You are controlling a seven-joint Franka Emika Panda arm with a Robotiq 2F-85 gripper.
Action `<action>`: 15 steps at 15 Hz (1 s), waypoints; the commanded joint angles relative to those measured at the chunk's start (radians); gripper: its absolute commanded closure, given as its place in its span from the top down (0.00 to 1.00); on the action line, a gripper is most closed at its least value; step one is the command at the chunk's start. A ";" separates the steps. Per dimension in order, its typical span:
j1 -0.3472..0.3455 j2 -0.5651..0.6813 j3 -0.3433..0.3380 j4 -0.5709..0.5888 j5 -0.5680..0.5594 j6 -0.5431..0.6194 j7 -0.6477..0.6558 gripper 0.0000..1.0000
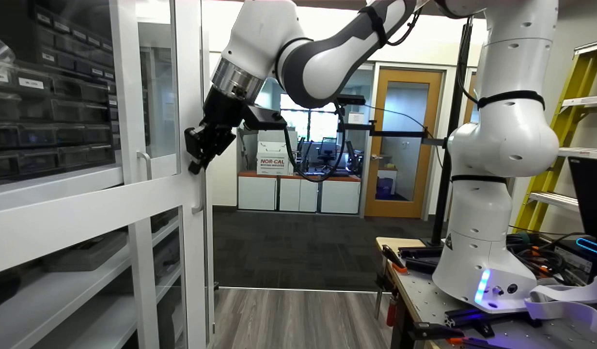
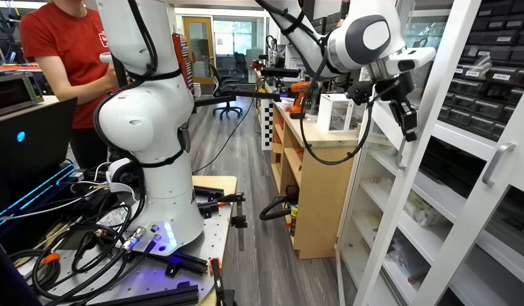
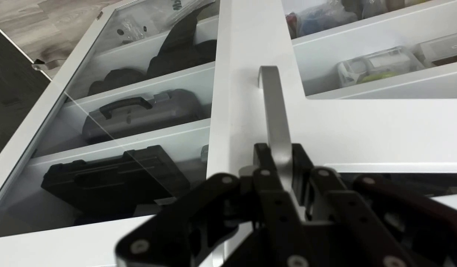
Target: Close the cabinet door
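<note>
A white Panda arm [image 1: 322, 68] stretches from its tabletop [image 1: 417, 288] to a white-framed glass cabinet door [image 1: 95, 216], which stands ajar with its free edge swung out toward the robot. The black Robotiq tool [image 3: 282, 152] is clamped on the door's silver bar handle [image 3: 276, 104], its fingers [image 3: 302, 161] tight to both flanks in the wrist view. The hold sits toward the bar's upper end, on the stile opposite what looks to be the hinge side, where a push should turn the door with the least effort; gripping the bar likely guards against skidding off the smooth frame. In an exterior view, shelves [image 2: 440, 197] show between this door and the neighbouring handle [image 2: 496, 165], so the closing push appears yet to be made. A black cable [image 2: 328, 162] hangs in a slack loop beneath the arm, presumably sparing it a tug when the wrist turns. A black-and-orange clamp [image 2: 218, 280] at the tabletop's edge probably steadies the mounting. A person in a red T-shirt [image 2: 75, 63] stands well apart from the door.
</note>
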 commanded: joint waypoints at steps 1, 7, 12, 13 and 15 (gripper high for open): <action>0.043 0.068 -0.045 0.095 0.049 -0.027 -0.103 0.04; 0.085 0.174 -0.093 0.225 0.128 -0.050 -0.264 0.04; 0.115 0.264 -0.120 0.363 0.158 -0.105 -0.363 0.04; 0.119 0.283 -0.124 0.392 0.160 -0.116 -0.379 0.04; 0.129 0.324 -0.131 0.450 0.169 -0.134 -0.407 0.04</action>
